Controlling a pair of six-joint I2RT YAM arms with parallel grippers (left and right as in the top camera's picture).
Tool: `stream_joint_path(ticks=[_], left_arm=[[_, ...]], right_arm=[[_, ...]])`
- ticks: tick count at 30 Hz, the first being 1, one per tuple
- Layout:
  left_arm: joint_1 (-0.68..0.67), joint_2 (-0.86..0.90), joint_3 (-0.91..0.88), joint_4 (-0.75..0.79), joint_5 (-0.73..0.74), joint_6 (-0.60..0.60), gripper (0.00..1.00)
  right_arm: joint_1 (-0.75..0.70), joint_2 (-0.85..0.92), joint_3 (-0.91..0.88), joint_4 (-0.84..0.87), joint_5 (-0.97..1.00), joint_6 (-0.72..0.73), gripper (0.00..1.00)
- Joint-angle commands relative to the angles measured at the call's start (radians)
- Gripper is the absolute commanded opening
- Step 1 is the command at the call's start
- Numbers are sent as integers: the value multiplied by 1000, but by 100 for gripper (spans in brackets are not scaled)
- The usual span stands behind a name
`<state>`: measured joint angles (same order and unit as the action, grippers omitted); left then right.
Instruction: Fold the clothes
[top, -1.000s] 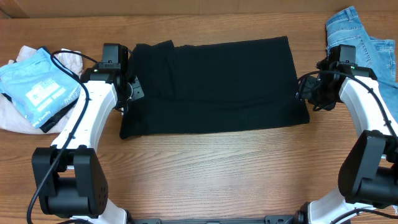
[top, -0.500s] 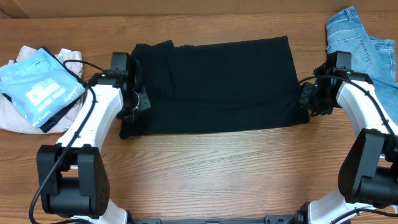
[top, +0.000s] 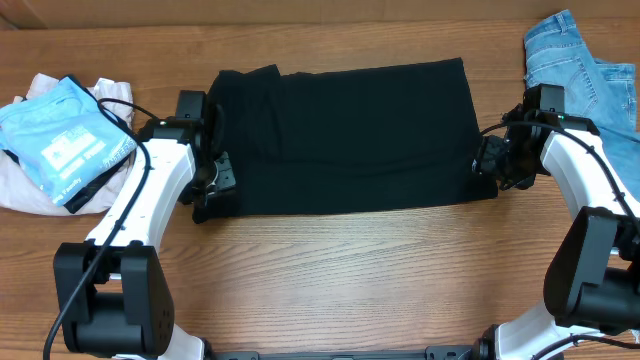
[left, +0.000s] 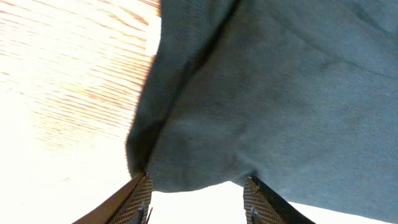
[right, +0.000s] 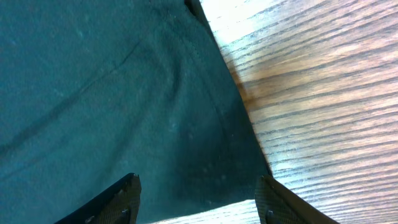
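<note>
Since the earlier frames both tools have shifted slightly: the left gripper (top: 218, 172) sits lower along the left edge of the black T-shirt (top: 350, 135), and the right gripper (top: 488, 158) has edged in to the shirt's lower right corner. The shirt lies flat as a wide rectangle at the upper centre of the overhead frame, on the wooden table (top: 350, 280); sleeves and neck cannot be made out in the dark cloth. In the overhead view the fingers are lost against the black fabric. In the left wrist view the two fingers (left: 142, 193) stand wide apart at the bottom edge, with the shirt's folded edge just beyond them; the table there is washed out to white. The right wrist view shows its fingers (right: 124, 200) equally wide, the shirt corner between them. Blue jeans (top: 590, 70) at upper right are cut off by the frame. A sky-blue garment (top: 60, 135) lies at the left edge on a pale cloth (top: 25, 190).
</note>
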<state>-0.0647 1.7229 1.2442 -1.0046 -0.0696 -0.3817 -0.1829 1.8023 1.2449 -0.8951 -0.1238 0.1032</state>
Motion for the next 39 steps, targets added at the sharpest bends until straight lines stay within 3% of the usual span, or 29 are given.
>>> stream_joint_path(ticks=[1, 9, 12, 22, 26, 30, 35, 39], left_arm=[[30, -21, -11, 0, -46, 42, 52], [66, -14, -84, 51, 20, 58, 58], [64, -9, -126, 105, 126, 117, 57], [64, -9, -142, 138, 140, 135, 50], [64, -9, -142, 138, 140, 135, 49], [64, -9, -143, 138, 139, 136, 48], [64, -9, -143, 138, 137, 135, 33], [64, -9, -143, 138, 137, 135, 23]], right_arm=[[-2, -3, -4, -3, -6, -7, 63], [-2, -3, -4, -16, -6, -7, 64], [-2, -3, -4, -16, -6, -7, 64], [-2, -3, -4, -32, -58, -91, 63], [-2, -3, -4, -23, -90, -117, 52], [0, -3, -4, -27, -166, -164, 51], [0, 3, -20, -25, -150, -163, 43], [0, 26, -63, 13, -124, -156, 42]])
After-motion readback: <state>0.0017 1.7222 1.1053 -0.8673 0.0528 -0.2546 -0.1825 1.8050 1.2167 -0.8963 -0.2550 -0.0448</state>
